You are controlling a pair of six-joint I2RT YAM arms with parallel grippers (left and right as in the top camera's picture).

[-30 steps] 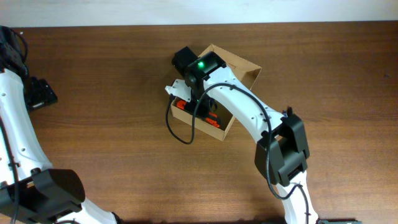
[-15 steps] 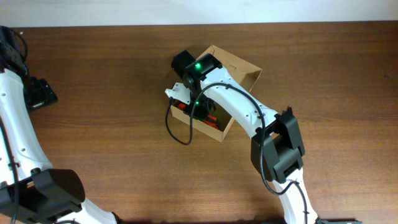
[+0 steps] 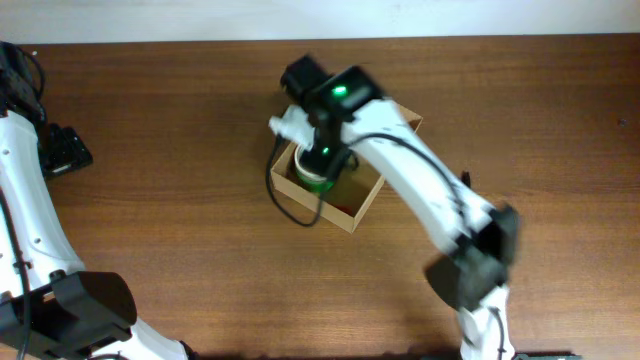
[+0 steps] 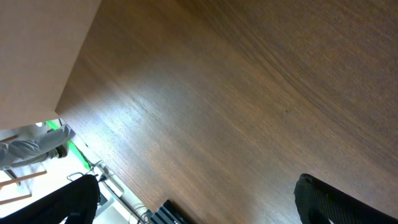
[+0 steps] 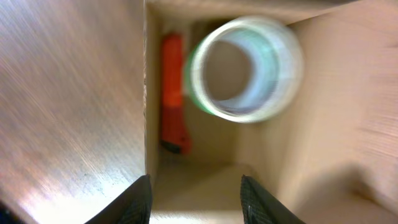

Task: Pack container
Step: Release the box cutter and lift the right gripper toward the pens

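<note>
The container (image 3: 366, 199) is an open tan cardboard box at mid table, its flap lid (image 3: 405, 115) folded back. Inside lie a clear tape roll with a green core (image 3: 316, 179) and an orange tool. In the right wrist view the roll (image 5: 246, 68) sits blurred at the far end of the box (image 5: 329, 124), the orange tool (image 5: 173, 93) along the left wall. My right gripper (image 5: 198, 199) is open and empty just above the box's near end; in the overhead view it (image 3: 322, 150) hovers over the box. My left gripper (image 4: 205, 208) is open and empty over bare table.
Brown wooden table (image 3: 180, 230) all round the box. My left arm (image 3: 25, 200) stands along the far left edge, its gripper (image 3: 65, 150) well away from the box. A black cable (image 3: 285, 210) loops beside the box's left side. The table's edge and floor clutter (image 4: 56, 155) show in the left wrist view.
My right gripper has risen out of the box and the arm has swung, blurred in motion. The tape roll now shows lying free in the box. The left arm has not moved.
</note>
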